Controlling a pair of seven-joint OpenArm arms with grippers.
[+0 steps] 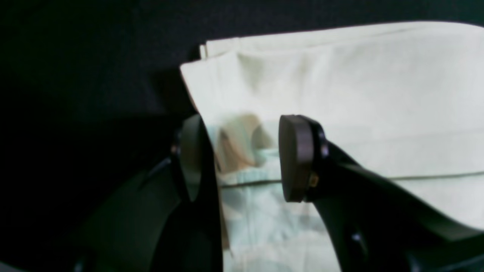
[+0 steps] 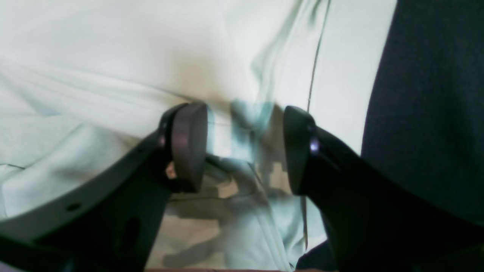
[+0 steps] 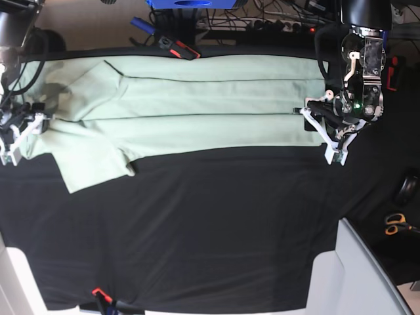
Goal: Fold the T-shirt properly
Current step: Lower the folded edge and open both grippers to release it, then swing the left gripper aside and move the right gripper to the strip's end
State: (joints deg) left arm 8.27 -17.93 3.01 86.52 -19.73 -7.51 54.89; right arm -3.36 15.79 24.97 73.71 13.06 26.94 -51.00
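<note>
the t-shirt (image 3: 197,105) lies long between the arms, left gripper (image 1: 242,158) at one short end, right gripper (image 2: 245,147) at the other, both spread, cloth edge between unpinched.

Pale mint-green, plain and unpatterned, with thin dark seam lines: the T-shirt (image 3: 197,105), on a black counter (image 3: 216,230). Black with dark brown pads for both the left pincer (image 1: 242,158) and the right pincer (image 2: 245,147), white brackets seen from the base view. Orange-handled scissors (image 3: 397,224), a red-and-black clamp (image 3: 176,48), a blue box (image 3: 190,3).
</note>
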